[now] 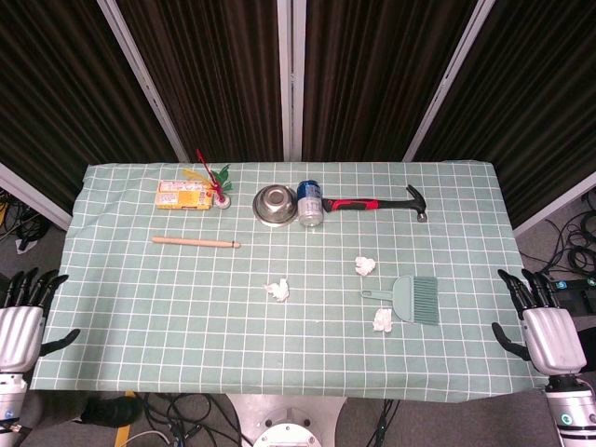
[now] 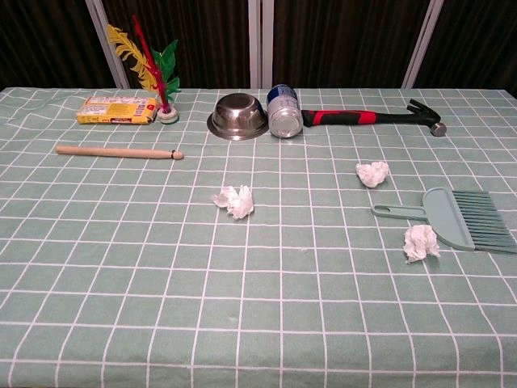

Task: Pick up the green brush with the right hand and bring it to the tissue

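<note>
The green brush [image 1: 413, 299] [image 2: 456, 217] lies flat on the right part of the checked tablecloth, handle pointing left, bristles to the right. Three crumpled tissues lie near it: one [image 1: 382, 319] [image 2: 421, 242] just in front of its handle, one [image 1: 365, 265] [image 2: 372, 173] behind it, one [image 1: 277, 291] [image 2: 233, 200] near the table's middle. My right hand [image 1: 542, 328] hovers off the table's right front corner, fingers spread, holding nothing, well right of the brush. My left hand [image 1: 20, 321] hangs off the left front corner, fingers apart and empty. The chest view shows neither hand.
Along the back stand a steel bowl [image 1: 275, 204], a can [image 1: 309, 201] on its side, a red-handled hammer [image 1: 372, 203], a yellow packet [image 1: 182, 196] and a feathered shuttlecock [image 1: 216, 184]. A wooden stick [image 1: 196, 242] lies at the left.
</note>
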Tool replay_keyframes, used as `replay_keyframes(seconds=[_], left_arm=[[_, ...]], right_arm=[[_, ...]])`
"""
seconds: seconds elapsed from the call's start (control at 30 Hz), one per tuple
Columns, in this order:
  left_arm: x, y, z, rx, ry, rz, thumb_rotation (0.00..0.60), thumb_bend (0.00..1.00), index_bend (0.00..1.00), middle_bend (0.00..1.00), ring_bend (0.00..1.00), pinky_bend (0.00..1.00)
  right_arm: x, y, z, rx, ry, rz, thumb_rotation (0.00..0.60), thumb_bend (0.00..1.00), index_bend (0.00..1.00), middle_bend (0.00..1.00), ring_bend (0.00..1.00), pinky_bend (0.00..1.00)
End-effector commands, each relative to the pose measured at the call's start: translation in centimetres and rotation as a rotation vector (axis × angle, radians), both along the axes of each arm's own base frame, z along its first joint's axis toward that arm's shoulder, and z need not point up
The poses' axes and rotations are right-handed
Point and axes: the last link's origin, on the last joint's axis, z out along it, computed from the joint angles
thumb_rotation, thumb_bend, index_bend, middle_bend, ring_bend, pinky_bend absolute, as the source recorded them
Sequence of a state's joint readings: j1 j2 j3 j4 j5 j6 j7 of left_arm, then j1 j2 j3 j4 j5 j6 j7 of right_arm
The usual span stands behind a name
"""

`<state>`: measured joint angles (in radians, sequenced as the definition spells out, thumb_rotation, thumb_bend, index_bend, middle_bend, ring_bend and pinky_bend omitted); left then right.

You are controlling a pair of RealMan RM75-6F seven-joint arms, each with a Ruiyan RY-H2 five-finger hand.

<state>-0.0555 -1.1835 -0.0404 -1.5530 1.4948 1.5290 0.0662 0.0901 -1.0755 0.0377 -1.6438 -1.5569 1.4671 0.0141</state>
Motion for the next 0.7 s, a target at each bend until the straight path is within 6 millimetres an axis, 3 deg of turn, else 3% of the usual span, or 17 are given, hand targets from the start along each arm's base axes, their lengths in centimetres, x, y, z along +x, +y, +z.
replay_keyframes(seconds=[0.03, 0.43, 0.57, 0.7], left_arm=[[0.0, 0.0, 0.0, -0.001, -0.001, 0.000, 0.600, 0.00, 0.16, 0.12, 0.03, 0.05], [0.1, -0.2, 0.2, 0.004, -0.009, -0.004, 0.600, 0.00, 0.16, 0.12, 0.03, 0.05], [0.1, -0.3, 0.2, 0.005, -0.008, -0.013, 0.600, 0.00, 0.16, 0.12, 0.03, 0.05], [0.2, -0.4, 0.3, 0.011, -0.010, -0.020, 0.600, 0.00, 0.16, 0.12, 0.03, 0.05]], right_arm=[[0.0, 0.1, 0.0, -0.001, 0.000, 0.000, 0.600, 0.25, 0.00, 0.16, 0.00, 0.00], [1.3, -0.7, -0.6, 0.051, -0.003, 0.046, 0.600, 0.25, 0.00, 0.22, 0.00, 0.00], [2.9, -2.7, -1.8, 0.082, 0.001, 0.090, 0.600, 0.25, 0.11, 0.31, 0.00, 0.02], [4.7, -5.4, -4.4, 0.126, 0.000, 0.113, 0.600, 0.25, 0.24, 0.40, 0.04, 0.07]])
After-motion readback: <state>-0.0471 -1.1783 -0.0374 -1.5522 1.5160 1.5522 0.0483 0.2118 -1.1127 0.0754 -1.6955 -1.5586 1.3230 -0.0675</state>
